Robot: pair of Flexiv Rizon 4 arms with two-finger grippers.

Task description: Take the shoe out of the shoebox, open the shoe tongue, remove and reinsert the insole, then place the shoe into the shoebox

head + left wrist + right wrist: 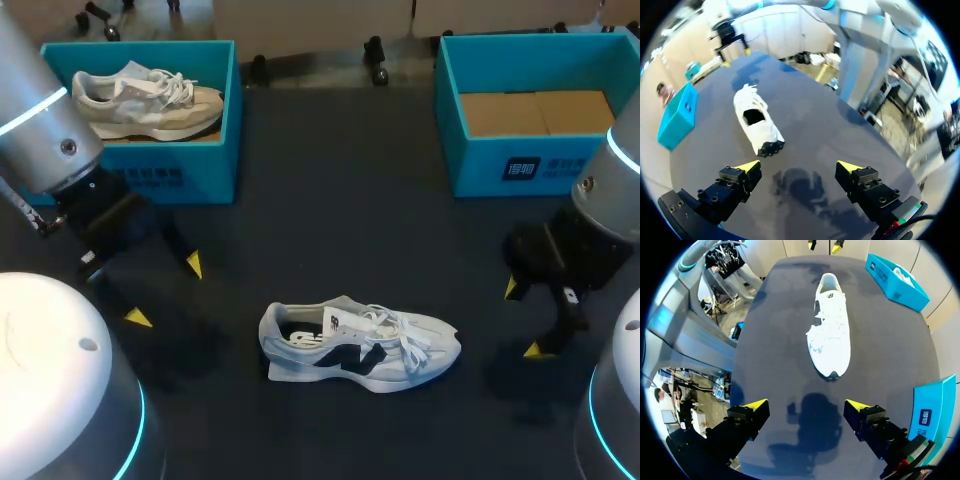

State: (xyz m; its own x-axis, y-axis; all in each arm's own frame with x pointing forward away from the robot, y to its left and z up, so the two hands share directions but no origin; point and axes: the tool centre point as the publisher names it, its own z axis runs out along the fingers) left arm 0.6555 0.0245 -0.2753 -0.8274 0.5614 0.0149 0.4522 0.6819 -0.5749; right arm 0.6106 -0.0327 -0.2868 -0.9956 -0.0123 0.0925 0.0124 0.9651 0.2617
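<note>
Left gripper (166,290) at lower left and right gripper (526,319) at lower right are hovering, fingers spread wide, empty; white shoe (360,340) is sitting bottom-centre, toe rightward.

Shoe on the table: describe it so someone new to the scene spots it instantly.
On the dark table, look midway between the left gripper and the right gripper. The shoe lies there on the tabletop, toe toward the right gripper. It is white with a dark side mark, while the other shoe is beige and sits inside the blue box on the left.
</note>
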